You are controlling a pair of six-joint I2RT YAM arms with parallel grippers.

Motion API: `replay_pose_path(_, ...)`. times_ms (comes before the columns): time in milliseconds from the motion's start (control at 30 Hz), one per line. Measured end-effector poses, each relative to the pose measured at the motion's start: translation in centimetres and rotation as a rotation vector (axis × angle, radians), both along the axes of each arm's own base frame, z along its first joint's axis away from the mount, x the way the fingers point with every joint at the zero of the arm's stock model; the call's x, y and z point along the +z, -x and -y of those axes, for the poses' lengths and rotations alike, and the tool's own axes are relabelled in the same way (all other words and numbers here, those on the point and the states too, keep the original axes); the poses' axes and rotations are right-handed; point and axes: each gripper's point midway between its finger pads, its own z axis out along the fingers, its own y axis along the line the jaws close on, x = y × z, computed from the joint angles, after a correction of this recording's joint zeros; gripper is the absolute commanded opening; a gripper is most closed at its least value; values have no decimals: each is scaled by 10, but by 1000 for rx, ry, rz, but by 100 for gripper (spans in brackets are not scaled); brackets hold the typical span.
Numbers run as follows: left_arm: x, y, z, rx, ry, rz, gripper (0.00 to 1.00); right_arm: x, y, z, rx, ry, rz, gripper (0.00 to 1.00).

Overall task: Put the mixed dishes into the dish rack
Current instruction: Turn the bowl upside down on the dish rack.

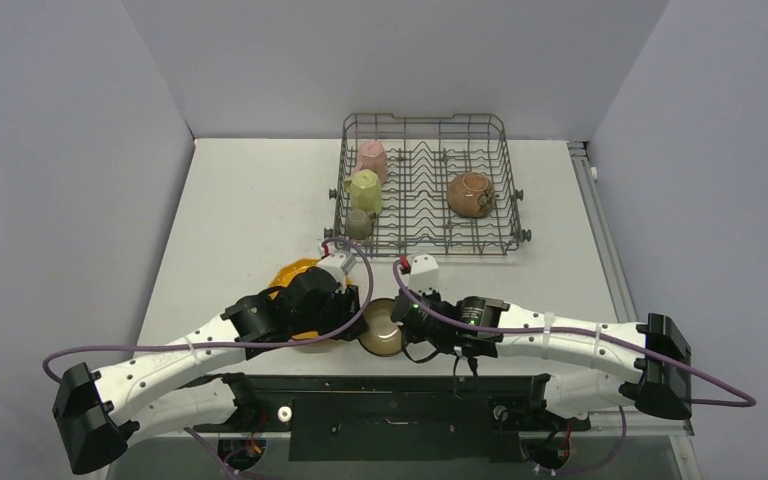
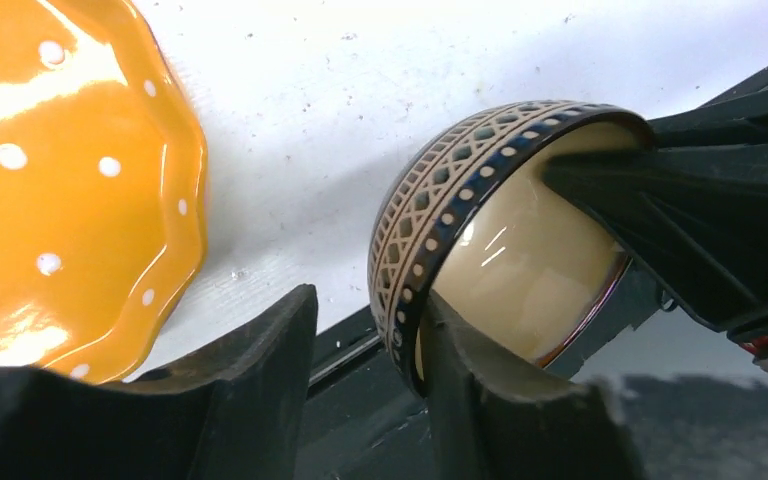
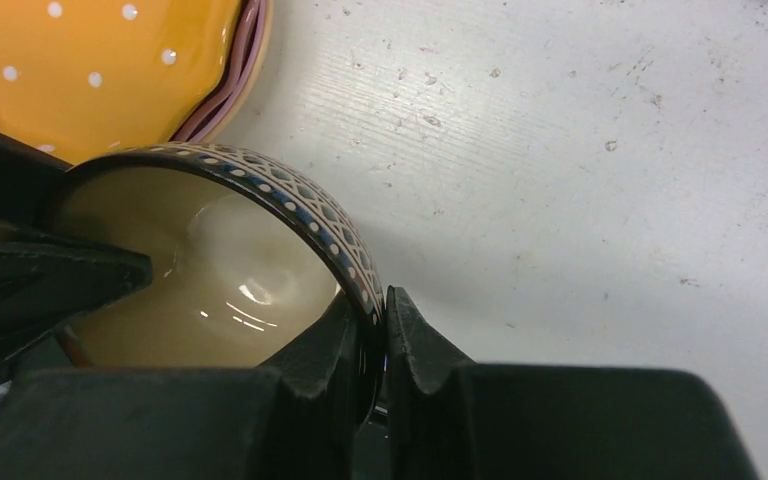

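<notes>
While the dish rack (image 1: 425, 118) is sitting at twelve o'clock on the table (image 1: 250, 220), carrying a second brown bowl (image 1: 471, 194), a pink mug (image 1: 371, 157), a pale yellow mug (image 1: 364, 190) and a small grey cup (image 1: 359, 223), the brown bowl (image 1: 381, 330) is being held tipped up at six o'clock between the left claw (image 1: 358, 308) and the right claw (image 1: 407, 316); the orange dotted plate (image 1: 290, 272) is lying at its nine o'clock.

From the left wrist, the left claw (image 2: 368, 310) is standing apart astride the patterned rim; one finger (image 2: 500, 400) is lying against the tan inside, the other is clear of the outer wall, squeezing nothing.

From the right wrist, the right claw (image 3: 380, 312) is pinching the bowl's (image 3: 230, 270) rim at four o'clock, jaws nearly together on it; a pink plate (image 3: 243, 75) is peeking from under the orange one.

I'm judging the bowl stiff, glossy, slick, fairly weighty and liable to chip; rim pinches, one finger inside and one outside, are looking like the sound hold.
</notes>
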Motion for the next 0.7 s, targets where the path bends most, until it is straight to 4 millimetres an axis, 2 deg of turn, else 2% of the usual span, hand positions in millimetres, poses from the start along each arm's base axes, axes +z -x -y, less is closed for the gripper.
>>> replay_pose_path(133, 2, 0, 1, 6, -7, 18, 3, 2, 3, -4, 2, -12, 3, 1)
replay_pose_path(167, 3, -2, 1, 16, -10, 22, 0, 2, 3, -5, -2, -18, 4, 7)
replay_pose_path(233, -1, -4, -2, 32, -27, 25, 0, 5, 3, -10, -5, -40, 13, 16)
replay_pose_path(333, -5, -5, -4, 37, -45, 22, 0, 10, 7, -13, 8, -66, 12, 25)
replay_pose_path(367, -5, -4, -4, 36, -47, 20, 0, 14, 9, -15, 20, -91, 11, 33)
replay_pose_path(467, -5, -3, -4, 26, -41, 13, 0, 31, 15, -16, 52, -183, 22, 47)
replay_pose_path(500, -6, -2, -4, 20, -39, 9, 0, 39, 17, -15, 62, -224, 30, 61)
replay_pose_path(567, -8, 2, -4, 5, -32, -7, 0, 54, 21, -11, 75, -296, 50, 77)
replay_pose_path(700, -7, 8, -2, -21, 7, -37, 0, 72, 27, 1, 84, -422, 79, 80)
